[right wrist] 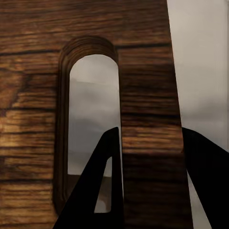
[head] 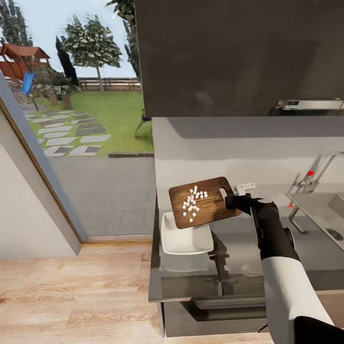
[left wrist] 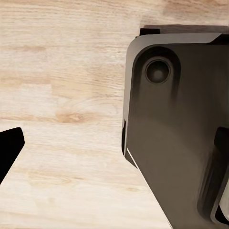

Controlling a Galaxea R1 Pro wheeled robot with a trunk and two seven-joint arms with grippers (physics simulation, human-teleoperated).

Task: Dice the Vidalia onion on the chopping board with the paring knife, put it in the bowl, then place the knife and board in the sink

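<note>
Gripping the chopping board (head: 203, 202) — right jaws clamped at its handle — diced onion (head: 193, 201) above bowl (head: 185, 237).

dark-grained wooden chopping board (head: 204, 202), glossy white bowl (head: 186, 237), glossy grey countertop (head: 229, 282), pale wood floor (head: 71, 296).

A home kitchen: grey countertop (head: 229, 143), sink (head: 317, 208) with tap (head: 317, 174).

The chopping board (head: 204, 202), clamped at its handle end in the right gripper (head: 228, 197), hangs tilted over the bowl (head: 186, 235), blocking descent there. Beyond the gripper stands the wall; the countertop (head: 306, 248) toward the sink (head: 321, 213) lies open.
</note>
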